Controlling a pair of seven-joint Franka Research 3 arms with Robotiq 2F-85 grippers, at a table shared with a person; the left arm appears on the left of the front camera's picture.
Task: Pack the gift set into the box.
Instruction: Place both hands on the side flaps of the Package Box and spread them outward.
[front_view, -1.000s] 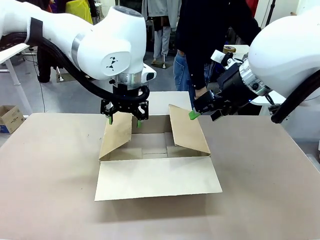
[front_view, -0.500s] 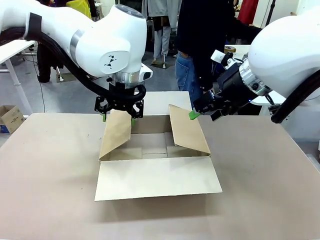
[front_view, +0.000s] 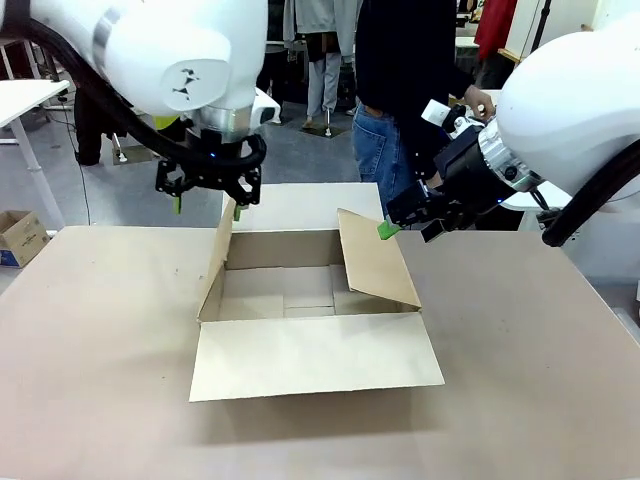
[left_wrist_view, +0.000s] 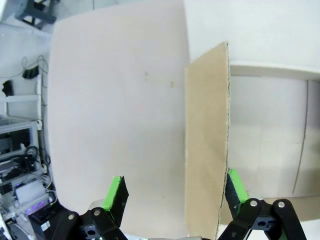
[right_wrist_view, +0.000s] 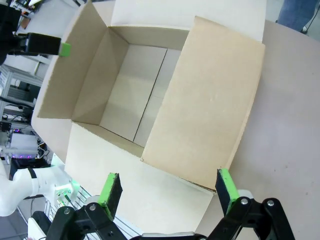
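Mid-frame, the box's (front_view: 280, 250) left flap is being moved outward by the left gripper (front_view: 207, 207) while the right gripper (front_view: 408, 230) keeps still, both unclenched; next the gift set must be lowered in.

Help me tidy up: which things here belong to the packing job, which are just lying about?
Job: box; left gripper, open astride its left flap; right gripper, open by the right flap.
Lying about: small carton on the floor.

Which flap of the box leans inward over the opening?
The right-hand flap: it slants in over the opening. The left flap stands almost upright; the near flap and far flap lie outward.
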